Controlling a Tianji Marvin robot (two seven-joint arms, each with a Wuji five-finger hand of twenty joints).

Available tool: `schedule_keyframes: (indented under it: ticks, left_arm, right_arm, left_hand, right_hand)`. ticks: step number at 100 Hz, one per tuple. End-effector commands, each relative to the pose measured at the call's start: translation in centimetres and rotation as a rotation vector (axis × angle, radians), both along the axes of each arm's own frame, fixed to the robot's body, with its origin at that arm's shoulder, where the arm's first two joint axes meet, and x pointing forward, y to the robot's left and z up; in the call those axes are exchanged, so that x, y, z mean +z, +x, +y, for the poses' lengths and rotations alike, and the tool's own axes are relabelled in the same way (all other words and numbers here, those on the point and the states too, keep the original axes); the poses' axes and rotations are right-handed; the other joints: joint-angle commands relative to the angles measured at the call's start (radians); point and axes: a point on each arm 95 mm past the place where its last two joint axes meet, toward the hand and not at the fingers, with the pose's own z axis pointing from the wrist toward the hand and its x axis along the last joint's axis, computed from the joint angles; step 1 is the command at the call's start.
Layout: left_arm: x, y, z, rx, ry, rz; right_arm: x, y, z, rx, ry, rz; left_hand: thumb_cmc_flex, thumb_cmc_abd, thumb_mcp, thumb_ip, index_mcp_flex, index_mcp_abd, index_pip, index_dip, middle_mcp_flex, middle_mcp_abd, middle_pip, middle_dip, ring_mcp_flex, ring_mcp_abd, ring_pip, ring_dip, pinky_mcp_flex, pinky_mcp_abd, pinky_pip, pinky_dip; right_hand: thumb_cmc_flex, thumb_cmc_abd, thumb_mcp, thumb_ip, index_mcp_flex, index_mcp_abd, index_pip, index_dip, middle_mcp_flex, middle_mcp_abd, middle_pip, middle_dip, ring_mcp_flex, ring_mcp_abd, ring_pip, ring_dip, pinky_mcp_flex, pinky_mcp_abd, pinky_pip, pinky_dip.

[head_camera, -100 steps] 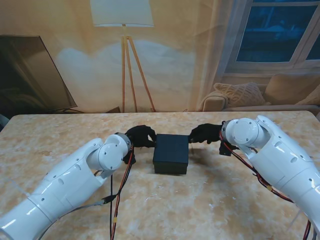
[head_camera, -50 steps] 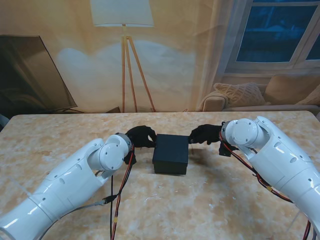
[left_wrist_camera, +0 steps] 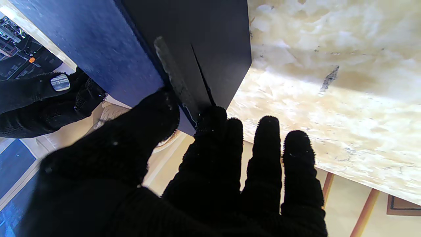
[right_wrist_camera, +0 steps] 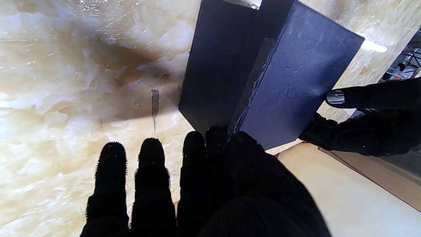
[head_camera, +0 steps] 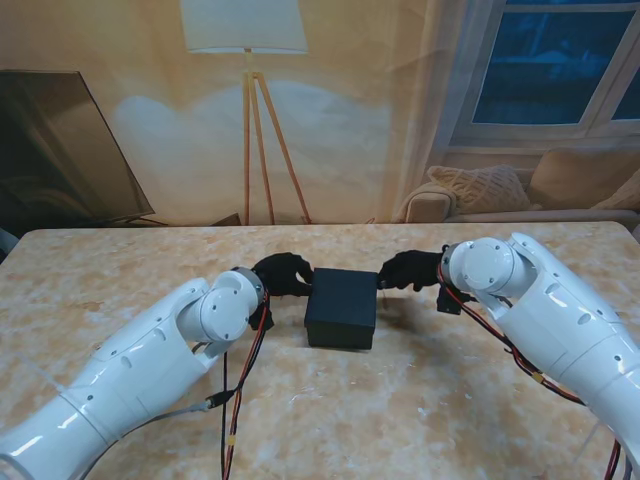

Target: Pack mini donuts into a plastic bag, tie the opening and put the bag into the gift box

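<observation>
Box (head_camera: 341, 307): dark, lid on, mid-table (head_camera: 420, 400) between both hands.
Left hand (head_camera: 281, 273): thumb and forefinger pinch the lid's far-left corner; 3 other fingers straight, off the box.
Right hand (head_camera: 409, 268): same pinch at the far-right corner; 3 fingers free.

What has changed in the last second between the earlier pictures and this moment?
Almost nothing. The right arm's wrist shifted very slightly; no real travel shows. The left hand and the right hand remain at opposite top corners of the dark gift box, thumb and fingers pinching the lid edge. The box rests in the same place on the table, closed. No donuts or bag are visible.
</observation>
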Motion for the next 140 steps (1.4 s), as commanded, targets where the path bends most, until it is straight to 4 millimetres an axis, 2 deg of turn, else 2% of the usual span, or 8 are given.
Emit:
schedule_keyframes:
  ticks: [1, 20, 45, 51, 98, 140]
  left_arm:
    - [-0.45, -0.53, -0.95, -0.021, -0.007, 0.024]
    - [-0.35, -0.49, -0.95, -0.020, -0.008, 0.024]
    - [-0.44, -0.53, -1.01, -0.015, -0.011, 0.028]
    - [-0.43, -0.55, -1.02, -0.016, -0.011, 0.025]
    - [-0.17, -0.73, -0.87, -0.014, -0.024, 0.010]
    - [-0.07, -0.71, -0.90, -0.017, -0.024, 0.003]
  right_arm:
    - [-0.27, -0.41, 1.48, 0.031, 0.016, 0.017]
    - [-0.18, -0.38, 1.41, 0.028, 0.017, 0.011]
    - [-0.44, -0.39, 1.50, 0.024, 0.026, 0.020]
    - [-0.46, -0.38, 1.55, 0.023, 0.029, 0.018]
    - [0.16, -0.21, 1.70, 0.015, 0.044, -0.011]
    - [-0.09, 0.00, 1.94, 0.016, 0.036, -0.002]
  left_hand:
    - [0.012, 0.010, 0.007, -0.009, -0.047, -0.137, -0.070, -0.017, -0.003, -0.023, 0.012, 0.004, -0.001, 0.007, 0.012, 0.015, -0.007, 0.003, 0.018, 0.026]
    - [0.009, 0.015, 0.004, -0.009, -0.044, -0.131, -0.071, -0.017, -0.002, -0.015, 0.012, 0.004, 0.000, 0.011, 0.014, 0.016, -0.003, 0.015, 0.023, 0.028]
    - [0.007, 0.015, 0.002, -0.009, -0.039, -0.127, -0.073, -0.016, -0.001, -0.009, 0.014, 0.007, 0.004, 0.015, 0.022, 0.023, -0.001, 0.022, 0.034, 0.034]
    - [0.006, 0.015, 0.003, -0.008, -0.037, -0.126, -0.073, -0.015, 0.003, -0.009, 0.016, 0.009, 0.001, 0.031, 0.026, 0.027, 0.000, 0.024, 0.037, 0.035]
    - [0.008, 0.017, 0.003, -0.008, -0.018, -0.106, -0.069, -0.009, 0.023, 0.016, 0.036, 0.032, 0.016, 0.046, 0.057, 0.057, 0.007, 0.046, 0.064, 0.055]
    - [0.008, 0.015, 0.005, -0.008, -0.018, -0.109, -0.070, -0.005, 0.022, 0.016, 0.043, 0.054, 0.017, 0.050, 0.074, 0.087, 0.008, 0.046, 0.067, 0.066]
  right_hand:
    - [0.033, 0.022, -0.009, -0.012, -0.052, -0.200, -0.103, -0.036, -0.002, -0.038, 0.001, 0.006, 0.012, 0.007, -0.001, 0.020, -0.008, 0.010, 0.002, 0.014]
    - [0.015, 0.018, -0.021, -0.015, -0.051, -0.192, -0.104, -0.037, -0.003, -0.031, 0.002, 0.007, 0.011, 0.007, -0.001, 0.020, -0.006, 0.009, 0.002, 0.014]
    - [-0.081, -0.001, -0.067, -0.009, -0.052, -0.172, -0.117, -0.040, -0.005, -0.013, 0.004, 0.011, 0.013, 0.010, 0.001, 0.021, -0.007, 0.018, 0.006, 0.015]
    - [-0.088, 0.003, -0.070, -0.007, -0.047, -0.173, -0.118, -0.039, -0.004, -0.013, 0.005, 0.012, 0.016, 0.012, 0.003, 0.022, -0.006, 0.019, 0.007, 0.015]
    - [-0.082, 0.022, -0.108, -0.002, -0.041, -0.178, -0.120, -0.023, 0.005, -0.010, 0.009, 0.022, 0.025, 0.018, 0.011, 0.032, -0.003, 0.032, 0.023, 0.026]
    - [-0.067, 0.028, -0.140, -0.005, -0.036, -0.174, -0.118, -0.022, 0.006, -0.006, 0.008, 0.025, 0.028, 0.021, 0.012, 0.038, -0.003, 0.033, 0.025, 0.031]
